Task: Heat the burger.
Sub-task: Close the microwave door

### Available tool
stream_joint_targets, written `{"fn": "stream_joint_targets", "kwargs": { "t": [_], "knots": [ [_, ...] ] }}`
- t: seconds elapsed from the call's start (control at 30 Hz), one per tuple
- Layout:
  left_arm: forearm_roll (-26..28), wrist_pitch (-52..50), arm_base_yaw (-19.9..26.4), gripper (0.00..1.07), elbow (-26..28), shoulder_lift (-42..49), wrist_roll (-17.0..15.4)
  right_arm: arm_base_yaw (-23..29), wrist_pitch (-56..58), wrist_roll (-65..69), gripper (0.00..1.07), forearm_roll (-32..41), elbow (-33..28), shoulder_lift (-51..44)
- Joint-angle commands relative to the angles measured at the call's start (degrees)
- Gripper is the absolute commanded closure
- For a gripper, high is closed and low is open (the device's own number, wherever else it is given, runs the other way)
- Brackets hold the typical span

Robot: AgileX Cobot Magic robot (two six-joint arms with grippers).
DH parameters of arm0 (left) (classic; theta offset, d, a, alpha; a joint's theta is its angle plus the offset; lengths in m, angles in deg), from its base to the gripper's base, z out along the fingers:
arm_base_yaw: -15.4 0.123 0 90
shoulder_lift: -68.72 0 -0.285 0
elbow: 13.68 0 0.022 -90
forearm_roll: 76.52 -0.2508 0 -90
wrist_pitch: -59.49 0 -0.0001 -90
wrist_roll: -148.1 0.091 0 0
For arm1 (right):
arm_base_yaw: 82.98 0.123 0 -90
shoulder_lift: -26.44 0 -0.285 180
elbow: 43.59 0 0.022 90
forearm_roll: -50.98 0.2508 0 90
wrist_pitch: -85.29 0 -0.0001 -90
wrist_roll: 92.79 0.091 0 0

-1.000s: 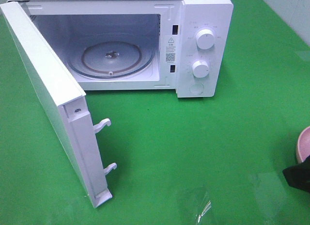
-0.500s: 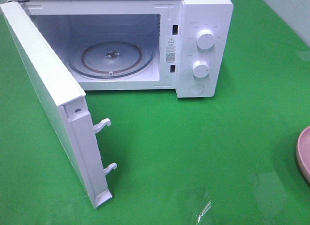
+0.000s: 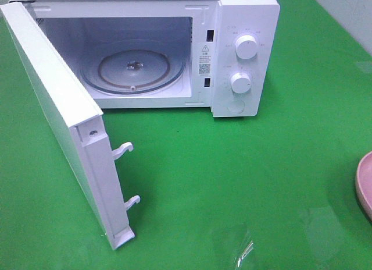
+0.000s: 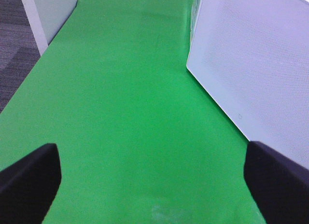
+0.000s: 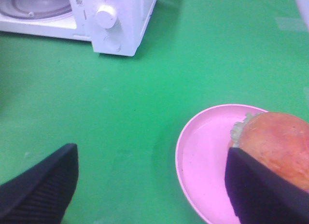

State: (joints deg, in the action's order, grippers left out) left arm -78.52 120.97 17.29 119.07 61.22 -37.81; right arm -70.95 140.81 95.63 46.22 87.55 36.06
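So here's where my two arms are at right now. The microwave (image 3: 151, 49) sits at the back of the green table (image 3: 244, 183) with its door (image 3: 64, 118) swung wide open toward the left side, and the glass turntable (image 3: 132, 69) inside has nothing on it. Both dials (image 3: 246, 48) are on the white panel at the right of the cavity. My right gripper (image 5: 149, 185) hangs over the table off to the right of the microwave, fingers spread well apart and nothing between them. One finger (image 5: 41, 188) is over bare green, the other one (image 5: 263, 192) sits in front of the pink plate (image 5: 203, 161) and overlaps the near edge of the burger (image 5: 280, 142) in my wrist view; can't tell if it's actually touching the bun or just above it. The burger is on that plate, toward its far side from the microwave, lettuce peeking out under the top bun. From the high camera only a sliver of the plate's rim shows at the right edge, and neither arm is visible there. My left gripper (image 4: 152, 185) is also spread wide, empty, hovering over bare green mat just beside the outer face of the open door.
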Motion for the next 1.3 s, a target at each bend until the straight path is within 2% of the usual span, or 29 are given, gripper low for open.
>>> {"fn": "stream_joint_targets", "kwargs": {
  "t": [0.03, 0.1, 0.17, 1.3],
  "knots": [
    [0.11, -0.11, 0.06, 0.12, -0.11, 0.97, -0.06, -2.29, -0.52, -0.52, 0.28, 0.17, -0.11, -2.64],
    [0.17, -0.11, 0.06, 0.12, -0.11, 0.92, -0.06, -4.93, -0.52, -0.29, 0.32, 0.17, -0.11, -3.55],
    [0.11, -0.11, 0.06, 0.12, -0.11, 0.92, -0.06, -5.10, -0.52, -0.06, 0.32, 0.06, -0.11, -3.55],
    [0.11, -0.11, 0.06, 0.12, -0.11, 0.92, -0.06, -5.21, -0.52, 0.06, 0.34, 0.00, -0.11, -3.55]
  ]
}}
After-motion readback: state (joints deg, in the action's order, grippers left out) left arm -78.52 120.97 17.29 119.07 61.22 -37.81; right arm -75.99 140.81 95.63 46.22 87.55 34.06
